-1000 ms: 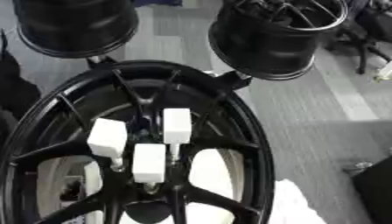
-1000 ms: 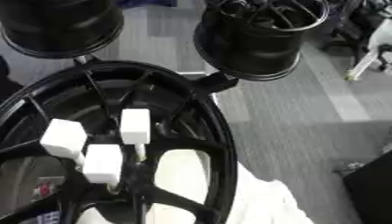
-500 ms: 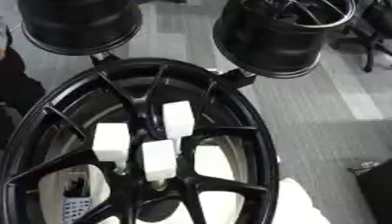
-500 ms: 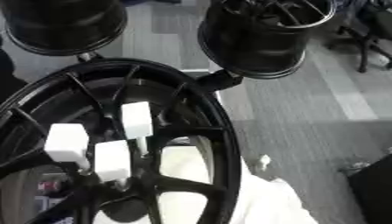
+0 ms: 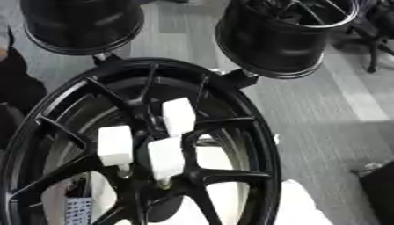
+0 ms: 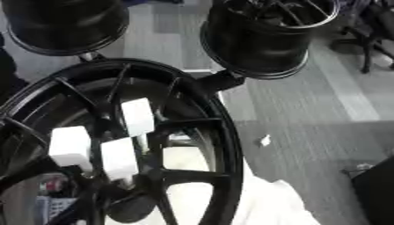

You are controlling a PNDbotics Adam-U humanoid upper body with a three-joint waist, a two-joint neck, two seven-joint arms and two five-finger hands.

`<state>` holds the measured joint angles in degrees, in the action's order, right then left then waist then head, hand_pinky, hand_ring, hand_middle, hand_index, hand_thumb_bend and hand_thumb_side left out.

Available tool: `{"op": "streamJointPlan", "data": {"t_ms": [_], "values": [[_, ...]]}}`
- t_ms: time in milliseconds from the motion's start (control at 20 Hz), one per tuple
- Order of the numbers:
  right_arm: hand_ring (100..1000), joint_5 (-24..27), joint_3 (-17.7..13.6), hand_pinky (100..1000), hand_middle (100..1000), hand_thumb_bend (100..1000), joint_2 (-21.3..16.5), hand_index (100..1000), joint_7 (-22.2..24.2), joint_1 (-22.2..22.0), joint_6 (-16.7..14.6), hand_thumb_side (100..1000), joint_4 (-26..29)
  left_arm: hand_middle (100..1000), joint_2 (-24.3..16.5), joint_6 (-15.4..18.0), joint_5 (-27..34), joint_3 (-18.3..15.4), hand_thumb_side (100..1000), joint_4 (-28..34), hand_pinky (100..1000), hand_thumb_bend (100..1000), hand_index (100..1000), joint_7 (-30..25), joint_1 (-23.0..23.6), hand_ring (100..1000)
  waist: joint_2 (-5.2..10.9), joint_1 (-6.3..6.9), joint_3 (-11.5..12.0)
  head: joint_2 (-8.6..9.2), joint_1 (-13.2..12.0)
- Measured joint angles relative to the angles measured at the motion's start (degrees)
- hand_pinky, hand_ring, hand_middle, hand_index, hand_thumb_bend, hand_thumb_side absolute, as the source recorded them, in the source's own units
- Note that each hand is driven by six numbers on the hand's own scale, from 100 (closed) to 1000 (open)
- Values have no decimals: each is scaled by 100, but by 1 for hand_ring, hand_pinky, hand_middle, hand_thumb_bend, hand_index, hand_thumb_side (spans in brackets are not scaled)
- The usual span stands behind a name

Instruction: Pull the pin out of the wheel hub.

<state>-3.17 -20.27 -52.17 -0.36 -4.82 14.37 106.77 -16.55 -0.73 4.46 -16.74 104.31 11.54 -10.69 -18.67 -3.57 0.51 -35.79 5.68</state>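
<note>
Grey floor is filling the background, and we are looking down at a big black wheel hub (image 5: pixel 231 132) taking up the lower left of both eye views, its spokes fanning out from the centre. Three white block-topped pins are sitting in the hub near that centre: one pin (image 5: pixel 178 116) is standing highest, a second pin (image 5: pixel 115 145) is sitting to its left, and a third pin (image 5: pixel 165 158) is sitting lowest, just beside the other two. Metal stems are showing under the lower two blocks, going down into the hub. We are seeing none of our own hands in either view, so we cannot tell how the fingers are standing. Moving outward, two more black rims are standing beyond the hub: one rim (image 5: pixel 81 26) at upper left and another rim (image 6: pixel 269 37) at upper right, the latter showing its spokes inside. White cloth (image 6: pixel 269 206) is lying at the bottom, partly under the hub. A small white scrap (image 6: pixel 264 140) is lying on the floor (image 5: pixel 323 114) right of the hub.
</note>
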Motion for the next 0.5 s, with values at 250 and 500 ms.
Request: {"op": "streamJointPlan", "data": {"t_ms": [250, 500], "values": [[707, 305, 285, 812, 605, 100, 65, 763, -457, 108, -403, 431, 583, 604, 4, -2, 0, 35, 692, 60, 807, 100, 804, -31, -22, 696, -2, 28, 40, 1, 38], [698, 442, 594, 808, 597, 100, 144, 758, -801, 336, -815, 441, 679, 605, 12, 4, 0, 66, 687, 106, 808, 100, 804, -55, -40, 697, -11, 44, 76, 3, 47]]}}
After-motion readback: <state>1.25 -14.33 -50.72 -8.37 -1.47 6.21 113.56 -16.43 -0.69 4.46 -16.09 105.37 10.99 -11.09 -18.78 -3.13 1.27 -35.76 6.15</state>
